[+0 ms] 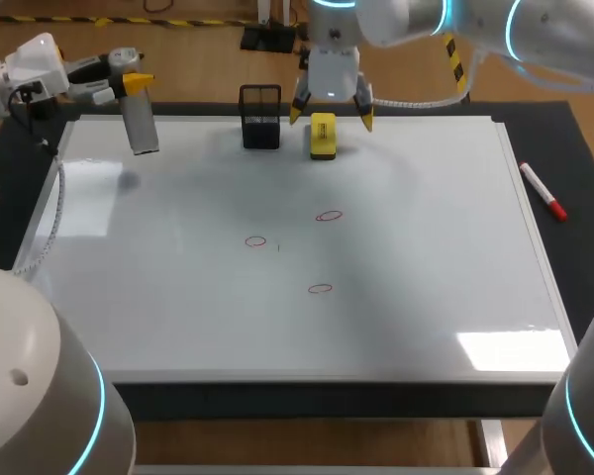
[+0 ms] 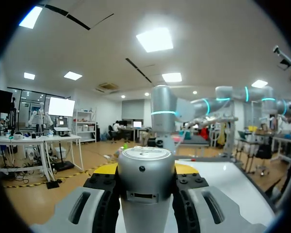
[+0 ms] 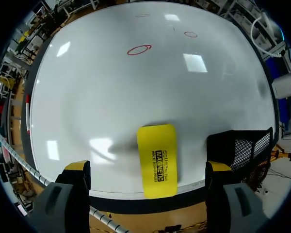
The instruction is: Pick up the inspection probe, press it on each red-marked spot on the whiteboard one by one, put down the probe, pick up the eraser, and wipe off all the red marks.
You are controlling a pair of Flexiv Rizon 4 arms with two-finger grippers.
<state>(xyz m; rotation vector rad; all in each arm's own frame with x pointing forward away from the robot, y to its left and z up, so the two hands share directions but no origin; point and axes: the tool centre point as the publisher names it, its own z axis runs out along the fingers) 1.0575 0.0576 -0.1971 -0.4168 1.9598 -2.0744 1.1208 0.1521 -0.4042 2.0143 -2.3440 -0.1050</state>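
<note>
Right claw (image 1: 331, 109) hangs spread wide above the eraser (image 1: 323, 137); left claw (image 1: 134, 84) grips the probe (image 1: 142, 127) over the whiteboard's (image 1: 426, 247) corner.

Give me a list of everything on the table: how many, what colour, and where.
White rectangular whiteboard: one, white, lying flat.
Red drawn ovals: three, red, mid-board.
Yellow block eraser: one, yellow, board's far edge.
Black mesh holder: one, black, beside eraser.
Red-capped marker pen: one, white and red, beside board's right edge.
Silver cylindrical inspection probe: one, silver, above far left corner.
Left gripper: yellow-tipped, shut on probe.
Right gripper: yellow-tipped, open, above eraser.
</note>
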